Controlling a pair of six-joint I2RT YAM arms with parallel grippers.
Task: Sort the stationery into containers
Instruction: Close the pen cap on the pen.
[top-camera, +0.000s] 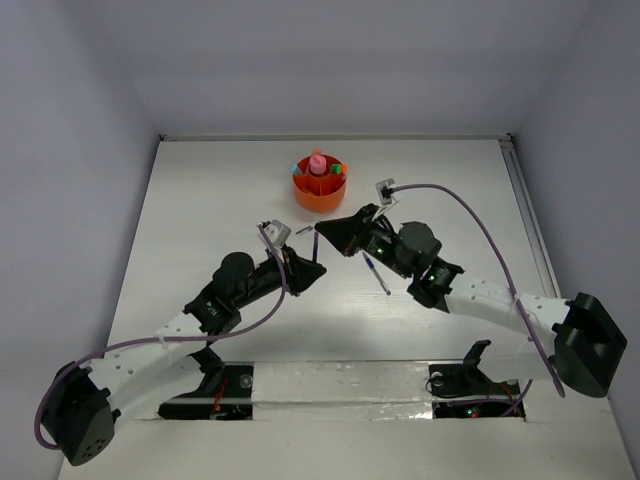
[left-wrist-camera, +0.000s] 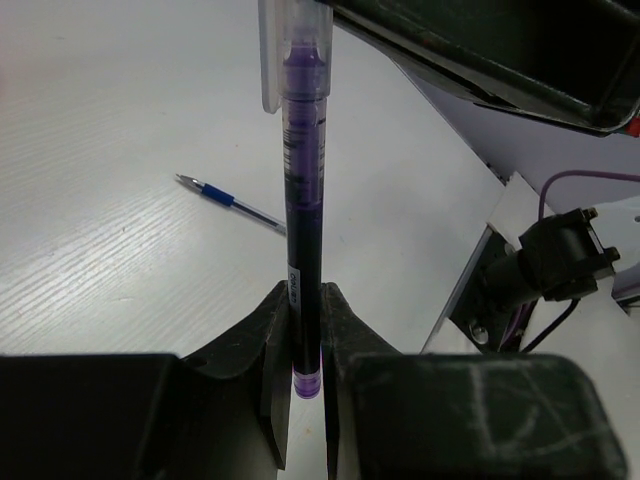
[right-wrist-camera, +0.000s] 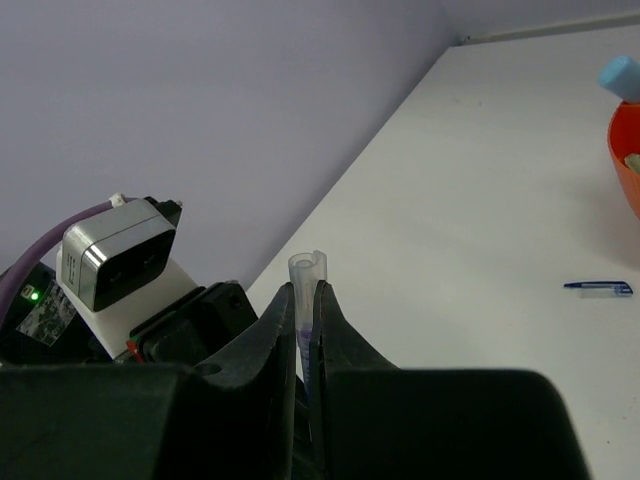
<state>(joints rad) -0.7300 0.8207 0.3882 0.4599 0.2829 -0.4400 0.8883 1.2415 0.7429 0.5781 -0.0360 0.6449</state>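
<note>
Stationery sits in the orange cup (top-camera: 318, 200) near the table's far edge: a pink bottle (top-camera: 317, 164) upright, the small pieces around it too tiny to name. Left gripper (left-wrist-camera: 307, 300) and right gripper (right-wrist-camera: 306, 295) both clamp one purple pen (left-wrist-camera: 303, 200); a blue pen (top-camera: 376, 272) lies mid-table.

Left wrist view: the purple pen (left-wrist-camera: 303, 200) runs off the top edge. Right wrist view: the right gripper (right-wrist-camera: 307, 290) hides all but its clear cap end; the orange cup (right-wrist-camera: 628, 165) is cut by the right edge.
</note>
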